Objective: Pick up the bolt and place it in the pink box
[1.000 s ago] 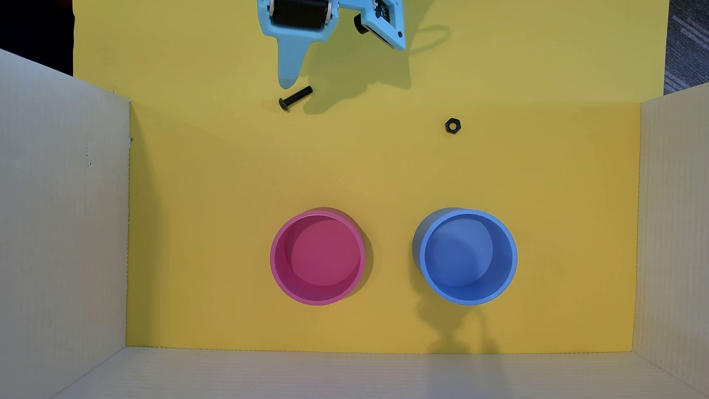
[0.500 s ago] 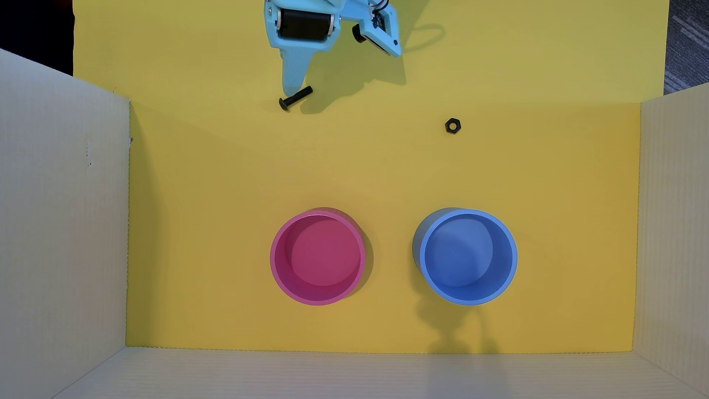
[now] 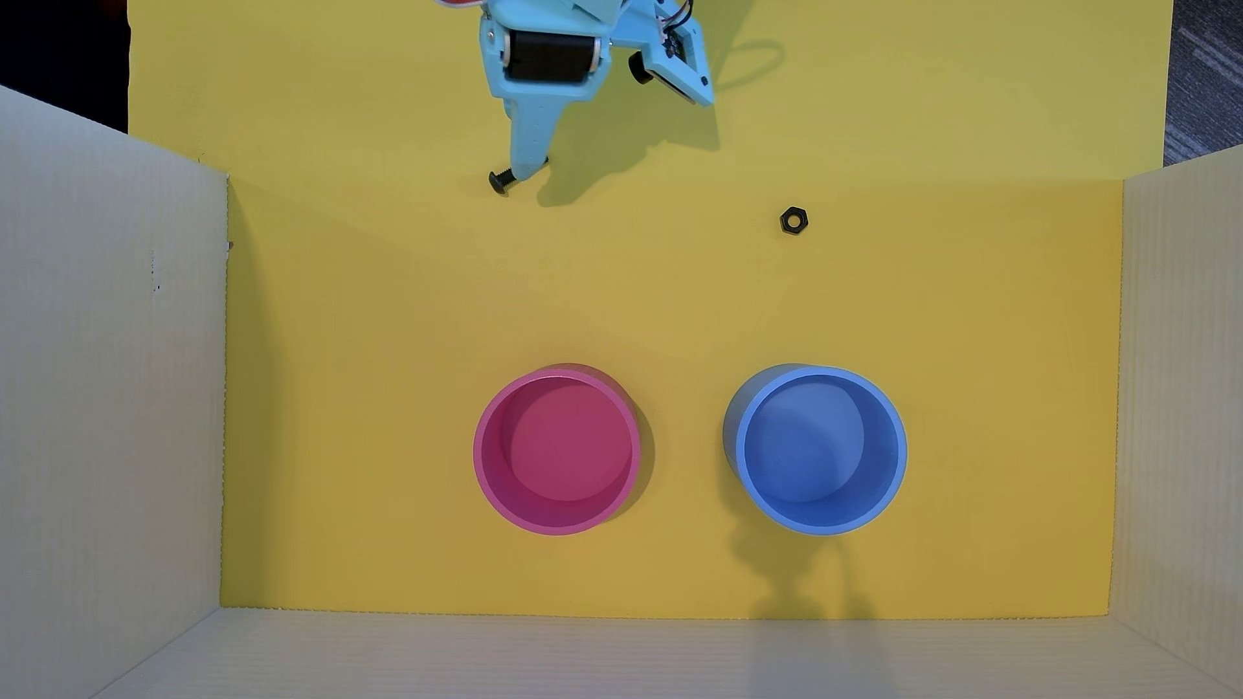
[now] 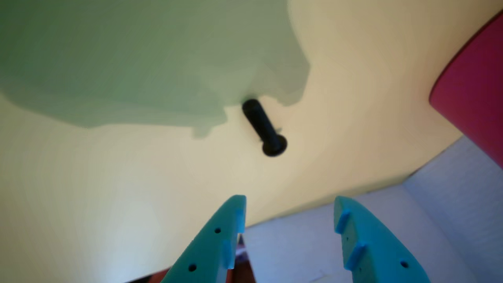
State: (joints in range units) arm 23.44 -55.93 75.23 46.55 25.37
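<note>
Two spread fingers of the empty end effector [image 4: 289,202] hang over the bolt [image 4: 264,128] lying on the yellow worktop [image 3: 403,302].

In the overhead view the tool [image 3: 526,168] covers the middle of the bolt [image 3: 498,181], so only its head and the far tip of its shaft show. The arm is cut off by the top edge. In the wrist view the bolt [image 4: 264,127] is blurred and its thread cannot be made out. The pink box [image 4: 473,84] is cut off by the right edge, showing only part of its wall. The 2 fingers [image 4: 214,239] run off the bottom edge.
</note>
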